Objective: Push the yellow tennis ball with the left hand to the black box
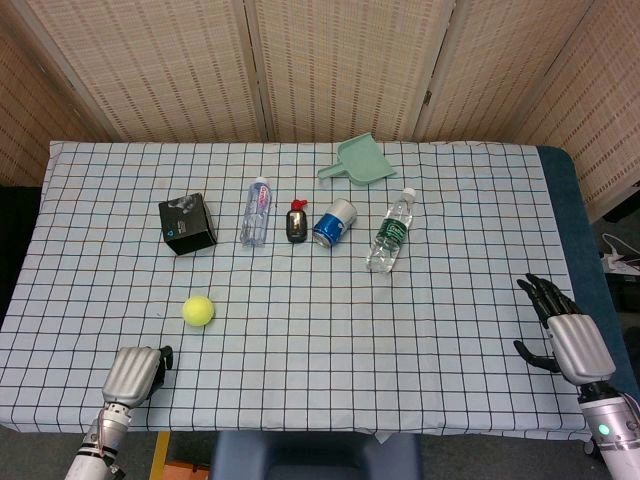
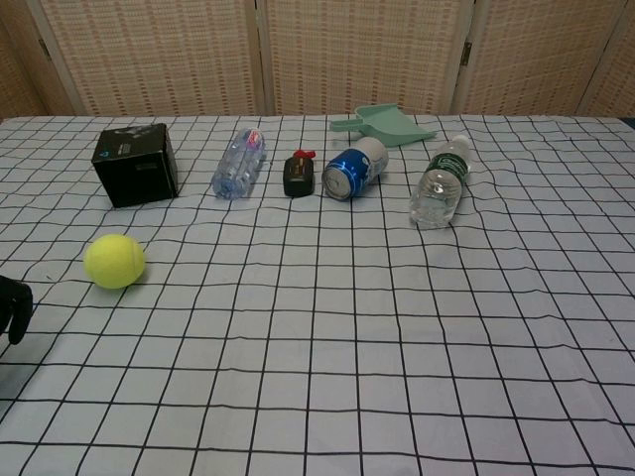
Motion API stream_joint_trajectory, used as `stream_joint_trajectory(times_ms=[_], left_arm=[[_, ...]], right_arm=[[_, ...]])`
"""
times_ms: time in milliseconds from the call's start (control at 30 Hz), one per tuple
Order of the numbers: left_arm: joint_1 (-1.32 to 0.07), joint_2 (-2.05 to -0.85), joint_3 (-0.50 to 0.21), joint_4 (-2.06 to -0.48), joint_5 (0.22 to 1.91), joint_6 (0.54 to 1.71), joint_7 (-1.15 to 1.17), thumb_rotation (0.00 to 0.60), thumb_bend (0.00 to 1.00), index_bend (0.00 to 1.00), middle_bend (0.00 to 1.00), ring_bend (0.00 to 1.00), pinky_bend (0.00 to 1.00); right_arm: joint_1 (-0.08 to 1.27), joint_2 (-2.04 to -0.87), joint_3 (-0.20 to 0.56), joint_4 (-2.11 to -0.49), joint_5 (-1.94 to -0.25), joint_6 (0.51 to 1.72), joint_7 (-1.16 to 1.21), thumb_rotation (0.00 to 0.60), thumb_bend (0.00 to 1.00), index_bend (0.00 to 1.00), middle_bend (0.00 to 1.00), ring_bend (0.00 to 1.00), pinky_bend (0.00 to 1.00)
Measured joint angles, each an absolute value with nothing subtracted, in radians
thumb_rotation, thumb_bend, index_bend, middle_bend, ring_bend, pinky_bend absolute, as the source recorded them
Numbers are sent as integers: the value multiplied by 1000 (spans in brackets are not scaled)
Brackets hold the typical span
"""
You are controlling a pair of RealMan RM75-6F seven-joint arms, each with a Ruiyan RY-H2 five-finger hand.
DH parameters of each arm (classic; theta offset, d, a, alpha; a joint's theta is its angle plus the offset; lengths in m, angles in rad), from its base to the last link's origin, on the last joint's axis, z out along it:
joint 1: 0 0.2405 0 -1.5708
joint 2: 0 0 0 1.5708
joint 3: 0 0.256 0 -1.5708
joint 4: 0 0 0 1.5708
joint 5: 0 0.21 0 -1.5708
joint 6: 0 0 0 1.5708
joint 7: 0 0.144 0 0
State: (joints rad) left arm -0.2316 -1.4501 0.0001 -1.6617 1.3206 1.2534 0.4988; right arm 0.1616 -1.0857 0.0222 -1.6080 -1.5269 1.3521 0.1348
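The yellow tennis ball (image 1: 198, 310) (image 2: 114, 261) lies on the checked tablecloth at the front left. The black box (image 1: 187, 223) (image 2: 136, 164) stands behind it, a little to the left in the head view. My left hand (image 1: 135, 372) is at the front edge, below and left of the ball and apart from it. Its dark fingers (image 2: 12, 305) point downward at the left border of the chest view and hold nothing. My right hand (image 1: 562, 332) hovers above the table's right edge with its fingers spread and empty.
Behind the ball, a row runs rightward from the box: a clear bottle (image 1: 256, 211), a small dark red-capped bottle (image 1: 296, 222), a blue can (image 1: 334, 222) and a green-labelled bottle (image 1: 390, 232). A green dustpan (image 1: 358, 160) lies further back.
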Motion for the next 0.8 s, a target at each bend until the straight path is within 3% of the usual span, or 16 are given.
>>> stream_joint_trajectory(times_ms=[800], left_arm=[[-308, -1704, -137, -1641, 1039, 1304, 754, 600, 812, 564, 651, 629, 905]], right_arm=[[163, -1082, 20, -1608, -1531, 1350, 143, 600, 209, 43, 0, 0, 172]])
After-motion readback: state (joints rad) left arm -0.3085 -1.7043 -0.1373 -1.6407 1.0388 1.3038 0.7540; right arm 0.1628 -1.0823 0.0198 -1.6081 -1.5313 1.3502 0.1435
